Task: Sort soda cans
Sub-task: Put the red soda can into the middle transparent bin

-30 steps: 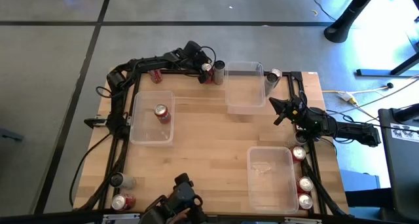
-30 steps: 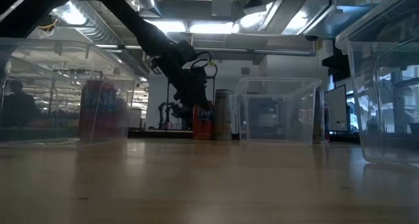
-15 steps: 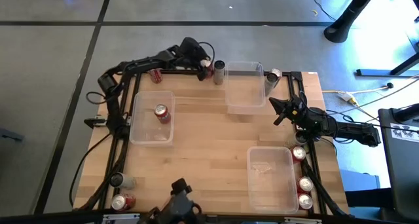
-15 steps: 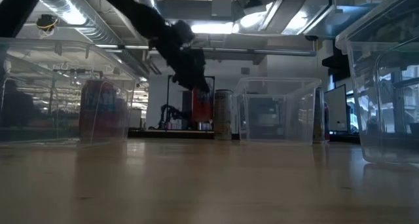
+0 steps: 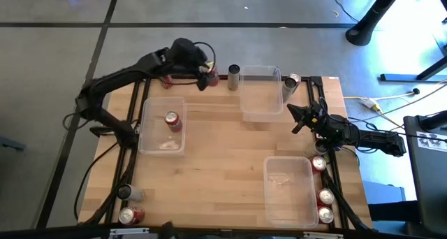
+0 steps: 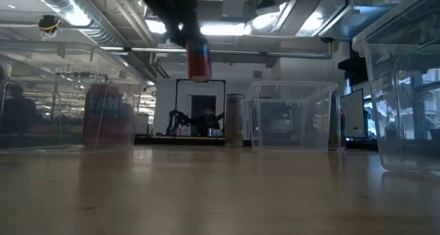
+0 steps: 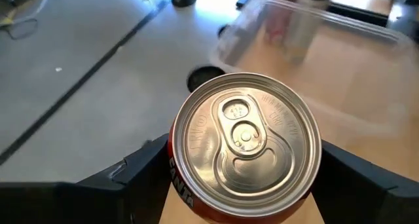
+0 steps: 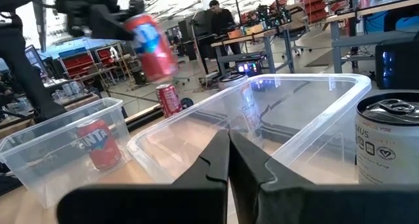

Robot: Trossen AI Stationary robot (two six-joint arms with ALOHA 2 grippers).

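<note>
Red soda can [image 5: 209,77] lifted clear of the table [image 5: 223,145], clasped in the left pincer [image 5: 204,73] near the far edge, silver top [image 7: 245,142] facing the wrist camera between two dark fingers [image 7: 134,175]. Seen in the low view hanging high above the wooden surface [image 6: 198,60]. Just beside it on the far edge, a dark grey can [image 5: 234,75] standing upright next to a clear plastic bin [image 5: 260,93]. Another grey can [image 5: 291,84] at that bin's far right corner. One red can [image 5: 172,121] standing inside the left bin [image 5: 162,124]; a further red can [image 5: 166,79] behind the left arm at the far edge. Right pincer [image 5: 294,116] clenched on nothing, hovering just right of the far bin, fingers pressed together [image 8: 229,162]. Third bin [image 5: 289,190] at the near right, with three red cans [image 5: 319,163] [image 5: 325,196] [image 5: 325,214] lined along the table's right edge. Two more cans at the near left corner, one grey [image 5: 126,192] and one red [image 5: 128,215]. Person [image 8: 216,18] visible in the room beyond the table.
</note>
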